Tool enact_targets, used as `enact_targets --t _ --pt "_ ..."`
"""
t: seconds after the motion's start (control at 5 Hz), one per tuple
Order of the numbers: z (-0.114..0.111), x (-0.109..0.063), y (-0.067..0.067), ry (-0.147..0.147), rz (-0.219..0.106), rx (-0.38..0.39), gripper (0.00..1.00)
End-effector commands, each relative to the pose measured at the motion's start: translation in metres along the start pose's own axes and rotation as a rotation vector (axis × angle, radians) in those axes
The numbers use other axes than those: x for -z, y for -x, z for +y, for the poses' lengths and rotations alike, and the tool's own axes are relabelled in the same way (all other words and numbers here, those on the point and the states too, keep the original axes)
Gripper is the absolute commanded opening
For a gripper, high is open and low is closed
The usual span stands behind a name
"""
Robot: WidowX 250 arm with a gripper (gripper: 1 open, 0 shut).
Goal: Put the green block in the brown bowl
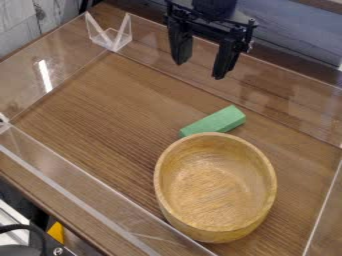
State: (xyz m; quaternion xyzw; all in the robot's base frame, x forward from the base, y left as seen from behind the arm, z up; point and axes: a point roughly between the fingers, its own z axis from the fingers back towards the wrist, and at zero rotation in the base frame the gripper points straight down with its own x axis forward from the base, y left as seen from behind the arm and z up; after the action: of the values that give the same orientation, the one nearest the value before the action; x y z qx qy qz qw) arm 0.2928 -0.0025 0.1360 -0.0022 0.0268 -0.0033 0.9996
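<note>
The green block (214, 122) lies flat on the wooden table, just beyond the rim of the brown bowl (215, 187), which stands at the front right with nothing in it. My gripper (201, 62) hangs above the table behind the block, pointing down. Its two black fingers (178, 47) are spread apart with nothing between them. It is clear of both the block and the bowl.
A clear plastic wall (80, 195) runs around the table top, low along the front left and right side. A small clear plastic stand (110, 33) sits at the back left. The wood surface (94, 110) stretches left of the block.
</note>
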Motion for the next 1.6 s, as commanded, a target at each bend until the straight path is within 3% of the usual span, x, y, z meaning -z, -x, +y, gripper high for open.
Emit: enact_targets --t 0.0,0.2,0.6,0.8,1.2,1.4 --pt "0.006 -0.005 0.011 -0.004 -0.005 0.02 1.0" --pt "0.037 0.001 0.018 -0.014 -0.008 0.02 1.0" --pt "0.114 -0.005 0.037 -0.038 -0.095 -0.057 1.0" --pt "0.142 -0.01 0.041 -0.034 -0.142 -0.079 1.0" --pt "0.143 0.003 0.026 -0.03 -0.194 0.066 1.0" --pt "0.145 0.002 0.023 -0.029 -0.218 0.084 1.0"
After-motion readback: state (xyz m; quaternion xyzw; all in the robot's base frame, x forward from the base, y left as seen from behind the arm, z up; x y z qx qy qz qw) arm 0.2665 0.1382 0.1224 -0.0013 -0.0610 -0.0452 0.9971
